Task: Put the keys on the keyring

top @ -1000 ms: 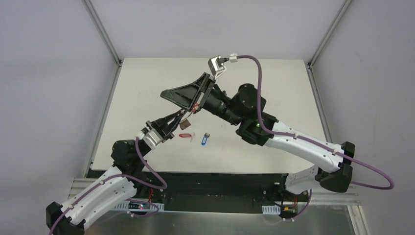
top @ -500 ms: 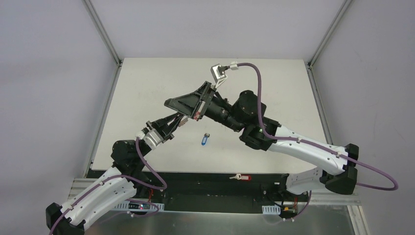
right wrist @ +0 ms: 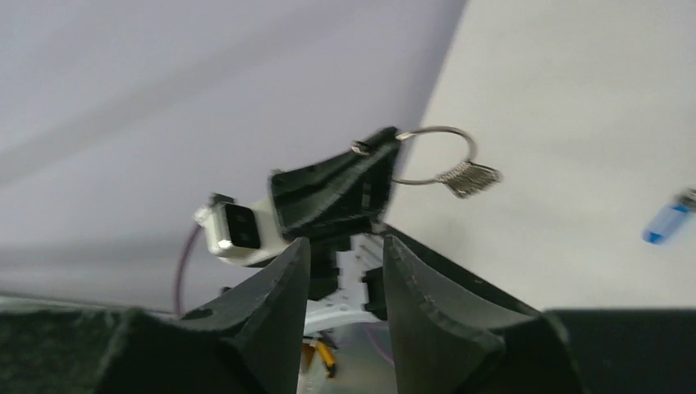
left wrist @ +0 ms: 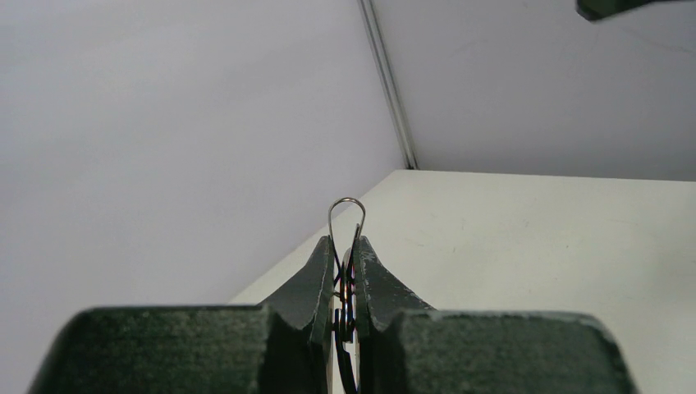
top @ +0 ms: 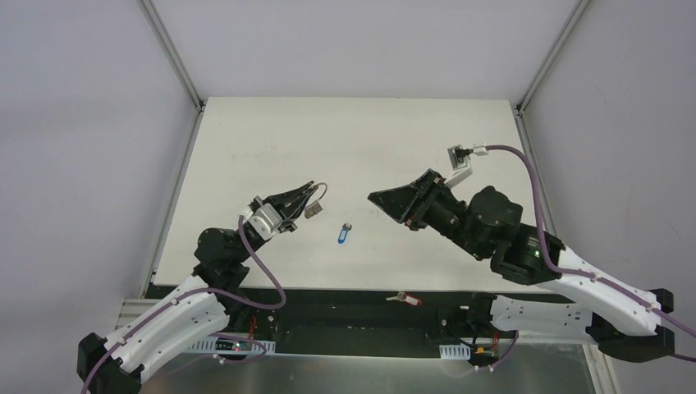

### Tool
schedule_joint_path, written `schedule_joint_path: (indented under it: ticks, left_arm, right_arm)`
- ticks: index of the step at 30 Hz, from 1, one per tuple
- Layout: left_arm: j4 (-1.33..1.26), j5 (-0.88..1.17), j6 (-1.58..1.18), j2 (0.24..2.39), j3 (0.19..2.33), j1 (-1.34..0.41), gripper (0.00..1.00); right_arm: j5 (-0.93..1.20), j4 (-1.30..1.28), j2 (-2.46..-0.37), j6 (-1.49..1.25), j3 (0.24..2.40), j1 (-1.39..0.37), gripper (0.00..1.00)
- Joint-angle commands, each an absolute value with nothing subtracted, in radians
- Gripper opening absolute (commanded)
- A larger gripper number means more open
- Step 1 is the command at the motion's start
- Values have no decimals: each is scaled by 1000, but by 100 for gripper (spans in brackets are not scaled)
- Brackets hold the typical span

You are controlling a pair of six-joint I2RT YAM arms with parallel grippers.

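My left gripper is shut on the keyring, a thin silver ring with a small ridged silver piece hanging below it, held above the table's near left. In the left wrist view the keyring pokes out between my left gripper's jaws. The blue-headed key lies on the table between the arms. The red-headed key lies off the table on the black base rail. My right gripper is open and empty, right of the ring. The right wrist view shows my right gripper, the keyring and the blue-headed key.
The white table is bounded by metal frame posts at its back corners and grey walls. The black base rail runs along the near edge. The left wrist camera housing shows in the right wrist view.
The red-headed key went from the table beside the blue one to the black rail at the near edge. My right arm pulled back to the right, away from the ring. My left gripper lowered slightly.
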State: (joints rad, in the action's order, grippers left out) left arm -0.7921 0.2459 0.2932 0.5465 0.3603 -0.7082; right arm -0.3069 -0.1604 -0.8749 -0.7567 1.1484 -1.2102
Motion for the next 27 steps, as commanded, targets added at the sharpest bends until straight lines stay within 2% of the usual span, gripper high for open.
schedule_joint_path:
  ticks: [1, 4, 7, 13, 18, 22, 27]
  left_arm:
    - [-789, 166, 216, 561, 424, -716, 0]
    - [-757, 116, 155, 562, 432, -715, 0]
    - [-730, 59, 77, 562, 434, -716, 0]
    - [-517, 6, -91, 582, 494, -716, 0]
    - [-322, -36, -214, 578, 535, -716, 0]
    - [-233, -51, -268, 550, 544, -716, 0]
    - [-36, -21, -328, 561, 634, -716, 0]
  right_arm:
    - [-480, -607, -815, -750, 1120, -1207, 45]
    - [-499, -791, -803, -801, 1079, -1207, 54]
    - [-458, -845, -809, -818, 1007, -1206, 60]
    - [-462, -900, -860, -907, 894, -1209, 64]
    - [-425, -840, -886, -965, 785, -1210, 66]
    - [-430, -823, -946, -1002, 734, -1238, 59]
    - [-453, -765, -1022, -1057, 689, -1290, 56]
